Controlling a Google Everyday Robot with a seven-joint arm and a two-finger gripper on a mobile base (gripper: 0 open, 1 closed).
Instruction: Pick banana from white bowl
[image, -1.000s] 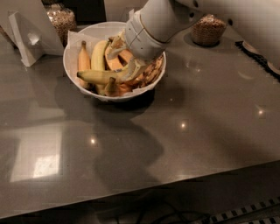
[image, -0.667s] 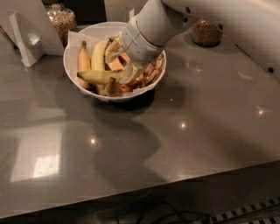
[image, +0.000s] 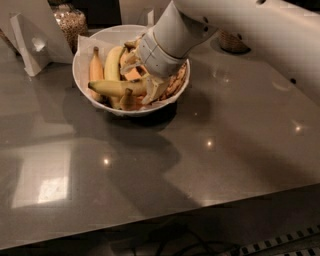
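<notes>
The grey table (image: 210, 165) spreads below and all around the gripper; the white arm (image: 175, 35) slants down from the upper right; the white bowl (image: 82, 55) encloses the gripper (image: 150, 86), which is sunk among the fruit at its right half; whether it is closed on anything cannot be told; the banana (image: 115, 88) lies crosswise, running left from the gripper and touching it; two shorter bananas (image: 95, 70) stand just beyond, farther left; a glass jar (image: 70, 22) sits behind the bowl to the upper left.
</notes>
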